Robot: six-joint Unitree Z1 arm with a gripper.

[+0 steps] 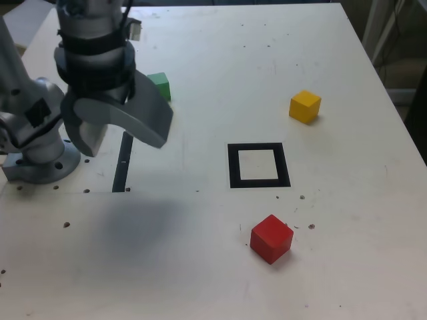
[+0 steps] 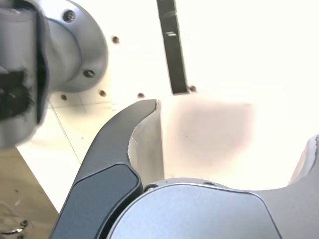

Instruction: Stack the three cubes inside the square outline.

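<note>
In the exterior view, the tool [image 1: 117,130] is being held above the tabletop [image 1: 200,267] at the view's left, jaws spread wide and nothing gripped. The green cube [image 1: 160,85] is lying just behind it, partly hidden, and is judged the nearest. The outline [image 1: 259,165] is sitting to the view's right of the tool, nothing inside it. The yellow cube [image 1: 305,107] is resting beyond the outline, the red cube [image 1: 271,239] nearer the camera; both are well apart from the tool. A black bar [image 1: 122,163] is lying below the tool.

In the wrist view, the tool [image 2: 224,144] is being seen released over bare tabletop [image 2: 239,50]; no cube is being shown. The bar [image 2: 173,47] is visible. No writing or brand is being made out.
</note>
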